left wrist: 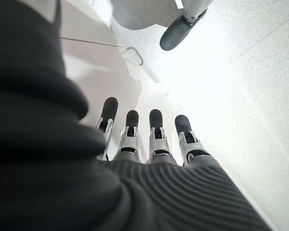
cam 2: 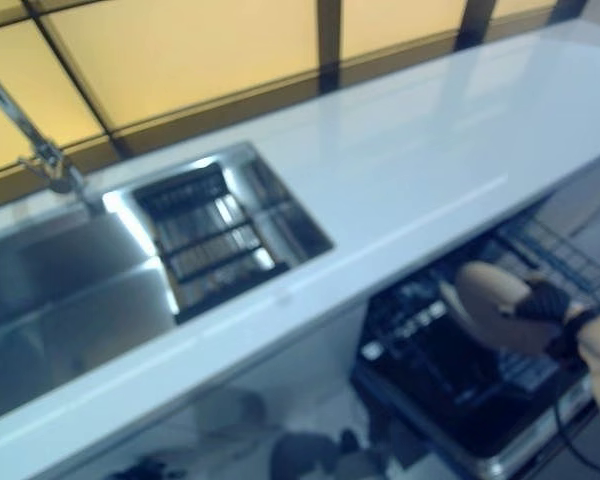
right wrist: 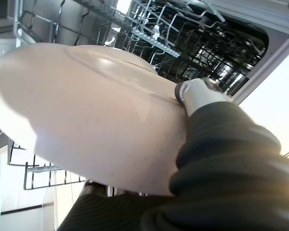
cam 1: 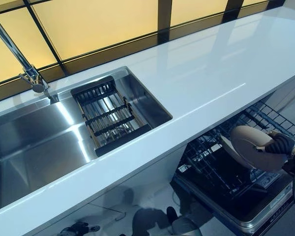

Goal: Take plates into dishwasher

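right wrist view — right hand (right wrist: 216, 144) pinches the plate (right wrist: 86, 115) by its rim, tilted on edge just above the dishwasher rack (right wrist: 183, 33); left hand (left wrist: 149, 139) hangs idle, fingers straight.

Beige speckled plate (right wrist: 86, 120), white counter (cam 1: 211, 73), black dishwasher rack (cam 1: 211, 167), steel sink (cam 1: 29, 142)

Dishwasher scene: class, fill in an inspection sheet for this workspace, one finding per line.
Surface: white countertop, bare.
Job's things: beige plate held over the open dishwasher rack.
Clutter: dark drainer rack in the steel sink.
Hands: right hand, fingers curled on the plate; left hand, fingers straight, holding nothing.
Cables: black cable hanging by the right wrist.
Surroundings: faucet, amber window panels.
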